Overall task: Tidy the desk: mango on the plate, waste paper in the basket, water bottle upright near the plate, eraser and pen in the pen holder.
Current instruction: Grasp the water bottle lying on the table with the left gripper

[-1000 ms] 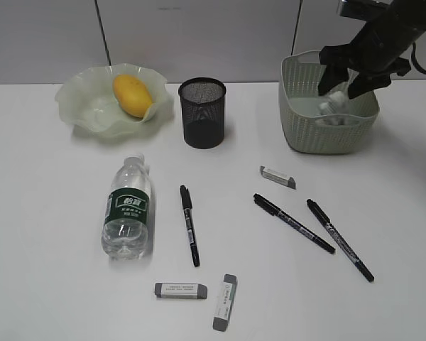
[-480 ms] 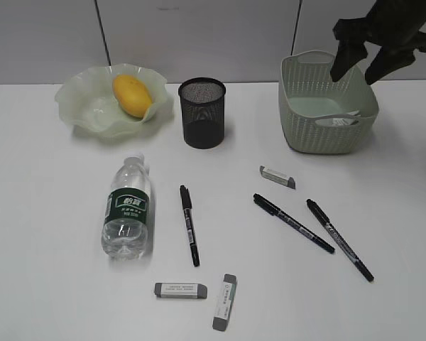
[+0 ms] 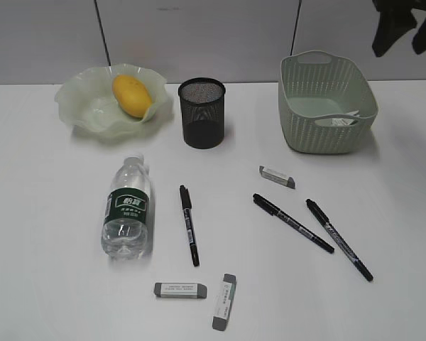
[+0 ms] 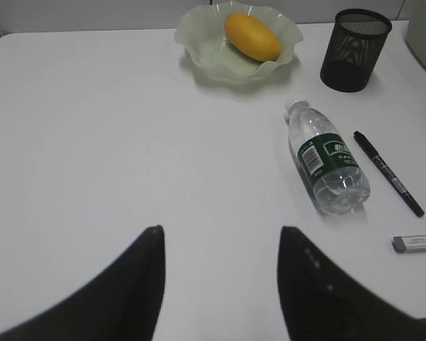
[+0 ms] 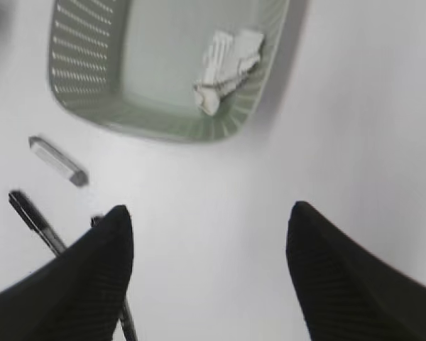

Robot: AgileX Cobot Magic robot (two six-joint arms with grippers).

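**Op:** Mango [image 3: 133, 95] sits on the plate [image 3: 85, 106], waste paper [image 5: 227, 59] lies in the basket [image 3: 298, 128]. My guess for next: water bottle [image 3: 128, 213]. It's flat on the worktop [image 3: 50, 213], cap toward the plate, base toward me, so long axis runs roughly front-to-back w/ a slight lean.

**Obs:** Which arm?

**Op:** Left, I reckon. In the left wrist view the bottle is ahead and to the right of the left fingers [image 4: 220, 273], w/ nothing between. Those are spread wide, holding nothing, hovering over bare worktop. Right fingers [image 5: 209, 273] are also wide apart and empty, up high to the right of the basket, well apart from the bottle, on the far side of the pen holder [image 3: 202, 112].

**Obs:** Approach?

**Op:** I'd swing left fingers right and fwd, then turn the wrist so they close across the body, not along it. One pen [image 3: 189, 224] lies just beside the bottle's right side, nearly parallel, so that side is tight.

**Obs:** And the right arm?

**Op:** Closer to the other two pens [image 3: 293, 223] and the eraser [image 3: 277, 177] near the basket. Two more erasers [image 3: 180, 290] at the front edge; either arm could take those, can't say which is nearer.
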